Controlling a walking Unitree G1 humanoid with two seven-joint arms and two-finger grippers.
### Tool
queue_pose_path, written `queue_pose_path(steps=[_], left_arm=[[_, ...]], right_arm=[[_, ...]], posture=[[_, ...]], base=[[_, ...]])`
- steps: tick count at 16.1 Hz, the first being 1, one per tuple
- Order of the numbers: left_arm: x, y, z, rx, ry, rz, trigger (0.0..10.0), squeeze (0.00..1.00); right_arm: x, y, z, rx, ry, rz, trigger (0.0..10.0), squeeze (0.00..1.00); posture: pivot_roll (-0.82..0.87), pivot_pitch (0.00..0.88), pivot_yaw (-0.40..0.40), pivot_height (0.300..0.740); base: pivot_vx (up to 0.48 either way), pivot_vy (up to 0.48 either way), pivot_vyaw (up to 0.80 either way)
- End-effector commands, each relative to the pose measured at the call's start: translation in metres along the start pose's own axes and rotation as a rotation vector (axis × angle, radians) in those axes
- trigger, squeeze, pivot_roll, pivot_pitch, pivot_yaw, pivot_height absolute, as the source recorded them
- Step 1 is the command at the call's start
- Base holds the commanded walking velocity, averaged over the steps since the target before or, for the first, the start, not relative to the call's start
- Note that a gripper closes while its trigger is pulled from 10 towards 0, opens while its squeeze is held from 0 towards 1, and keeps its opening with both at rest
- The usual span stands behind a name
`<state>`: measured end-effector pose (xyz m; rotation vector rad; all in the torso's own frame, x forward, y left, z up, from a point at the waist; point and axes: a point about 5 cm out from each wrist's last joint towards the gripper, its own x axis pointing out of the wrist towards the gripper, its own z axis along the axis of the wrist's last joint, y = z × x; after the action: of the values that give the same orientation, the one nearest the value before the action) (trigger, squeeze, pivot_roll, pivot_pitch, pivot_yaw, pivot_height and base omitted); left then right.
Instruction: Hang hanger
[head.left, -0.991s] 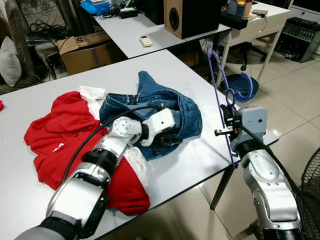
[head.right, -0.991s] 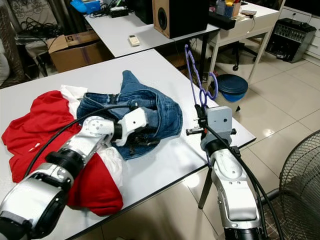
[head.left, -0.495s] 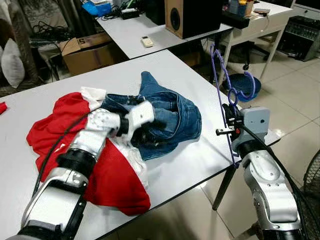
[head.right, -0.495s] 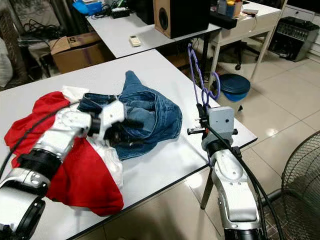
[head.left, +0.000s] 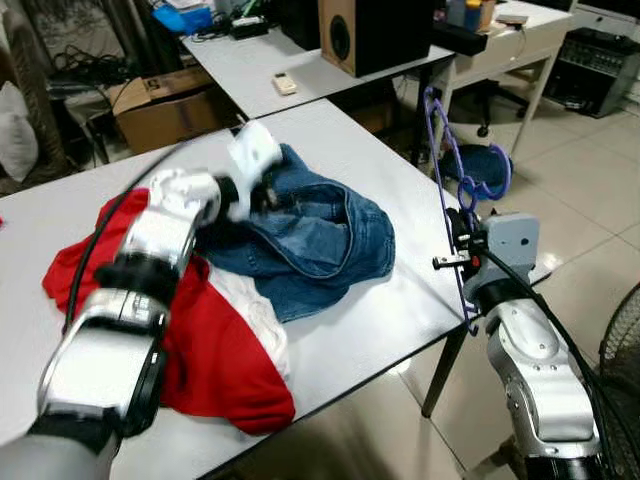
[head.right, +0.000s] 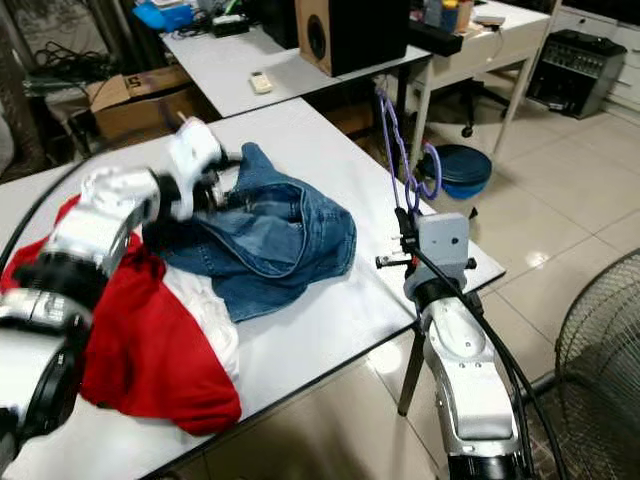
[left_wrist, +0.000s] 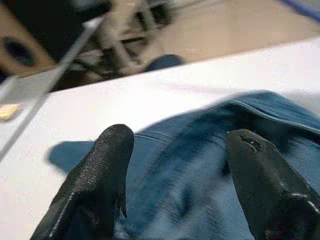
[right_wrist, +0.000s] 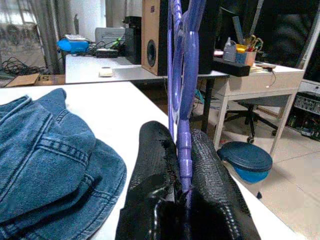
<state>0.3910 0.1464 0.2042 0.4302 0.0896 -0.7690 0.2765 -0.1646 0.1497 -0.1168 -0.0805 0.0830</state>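
Left end effector (left_wrist: 175, 165) now raised, open, over jeans (head.left: 320, 235); right end effector (right_wrist: 182, 150) still gripping hanger (head.left: 445, 165).

White table (head.left: 400, 310) fills the frame centre, with blue denim jeans (head.left: 320, 235) crumpled mid-frame and a red garment (head.left: 220, 350) with a white piece lower left, touching the jeans. Upper centre: second white table (head.left: 300, 70) carrying a wooden speaker (head.left: 345, 35) and a small remote (head.left: 285, 84); cardboard box (head.left: 160, 100) upper left. Blue basin (head.right: 455, 170) on tiled floor at right, fan grille (head.right: 600, 370) lower right.
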Motion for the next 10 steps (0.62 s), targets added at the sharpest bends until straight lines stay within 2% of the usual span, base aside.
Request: queue_pose_path(steps=[1, 2, 3, 4, 5, 6, 7, 8, 9, 10], left_arm=[[0.003, -0.002, -0.006, -0.017, 0.031, 0.014, 10.0, 0.0], [0.006, -0.007, -0.012, 0.006, 0.076, -0.004, 10.0, 0.0], [0.007, -0.012, -0.024, 0.07, 0.16, -0.013, 10.0, 0.0], [0.007, -0.02, -0.044, 0.173, 0.297, -0.045, 10.0, 0.0], [0.006, -0.032, -0.06, 0.19, 0.384, -0.132, 10.0, 0.0], [0.005, -0.039, -0.064, 0.186, 0.399, -0.196, 10.0, 0.0], [0.005, -0.064, -0.064, 0.056, 0.339, -0.418, 10.0, 0.0], [0.004, -0.071, -0.059, -0.038, 0.273, -0.496, 10.0, 0.0], [0.004, -0.072, -0.054, -0.078, 0.233, -0.509, 10.0, 0.0], [0.011, -0.062, -0.035, -0.205, 0.101, -0.433, 10.0, 0.0]], right_arm=[[0.002, 0.005, -0.001, 0.0, 0.003, 0.015, 10.0, 0.0], [0.002, 0.005, 0.0, 0.001, 0.003, 0.014, 10.0, 0.0], [0.002, 0.005, 0.0, 0.001, 0.001, 0.012, 10.0, 0.0], [0.002, 0.004, 0.0, 0.0, 0.0, 0.009, 10.0, 0.0], [0.001, 0.004, 0.0, -0.002, -0.001, 0.007, 10.0, 0.0], [0.001, 0.003, 0.0, -0.002, -0.001, 0.005, 10.0, 0.0], [0.0, 0.003, 0.0, -0.004, 0.0, 0.002, 10.0, 0.0], [0.0, 0.003, 0.0, -0.004, -0.001, 0.001, 10.0, 0.0], [0.0, 0.003, 0.0, -0.004, -0.002, 0.002, 10.0, 0.0], [0.002, 0.003, 0.001, -0.004, -0.004, 0.005, 10.0, 0.0]], posture=[[-0.19, 0.0, 0.161, 0.74], [-0.19, 0.0, 0.166, 0.74], [-0.19, 0.0, 0.172, 0.74], [-0.2, 0.0, 0.175, 0.74], [-0.2, 0.0, 0.177, 0.74], [-0.2, 0.0, 0.177, 0.74], [-0.2, 0.0, 0.177, 0.74], [-0.2, 0.0, 0.175, 0.74], [-0.2, 0.0, 0.175, 0.74], [-0.19, 0.0, 0.171, 0.74]], base=[[0.0, 0.0, 0.0], [0.0, 0.0, 0.0], [0.0, 0.0, 0.0], [0.0, 0.0, 0.0], [0.0, 0.0, 0.0], [0.0, 0.0, 0.0], [0.0, 0.0, 0.0], [0.0, 0.0, 0.0], [0.0, 0.0, 0.0], [0.0, 0.0, 0.0]])
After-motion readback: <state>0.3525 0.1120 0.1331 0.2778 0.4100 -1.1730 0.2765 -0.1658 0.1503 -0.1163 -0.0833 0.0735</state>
